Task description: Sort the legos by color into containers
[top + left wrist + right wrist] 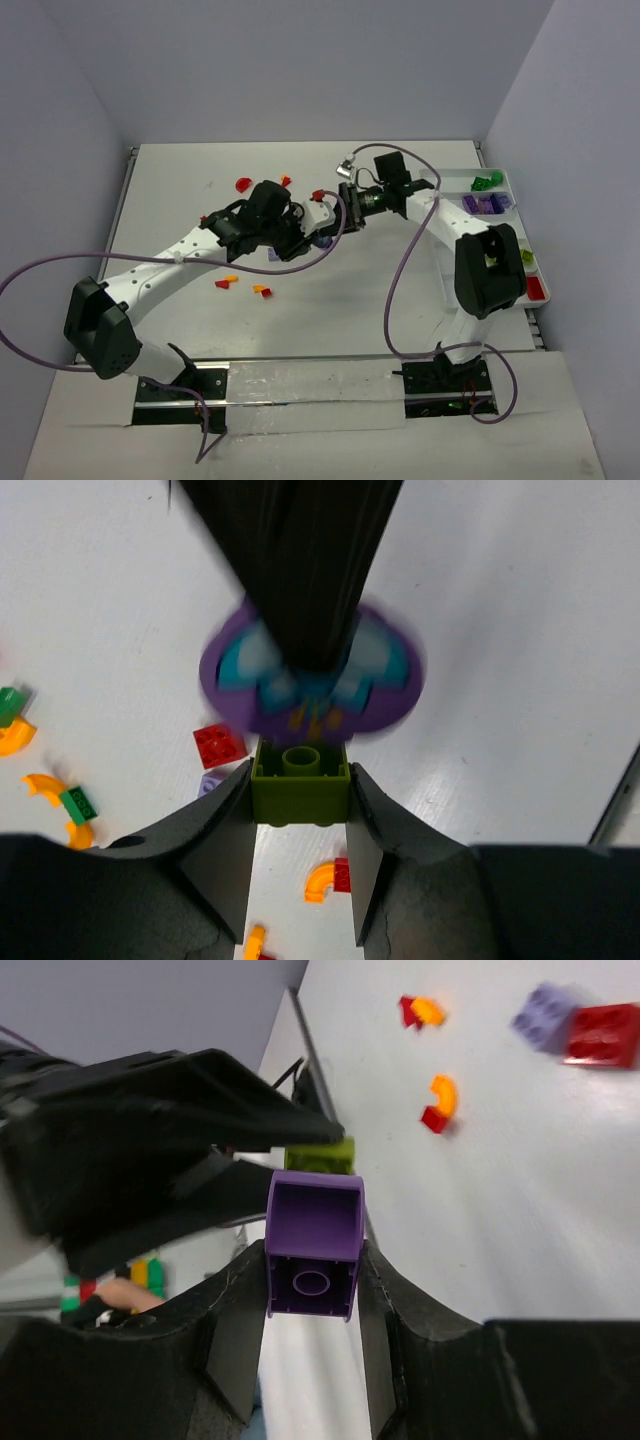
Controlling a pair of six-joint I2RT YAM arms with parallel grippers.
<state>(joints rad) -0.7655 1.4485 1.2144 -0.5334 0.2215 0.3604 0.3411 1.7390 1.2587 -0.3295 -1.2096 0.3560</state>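
Legos seemingly being separated: left pincer is clamping the lime brick, right pincer the purple brick; pulling straight apart looks best.

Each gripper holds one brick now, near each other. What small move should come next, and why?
Probably draw the right gripper away from the left gripper to split the bricks. The right one is shut on the purple brick, the left on the lime brick, and the two bricks seem to touch, perhaps joined. Then each can go to the tray.
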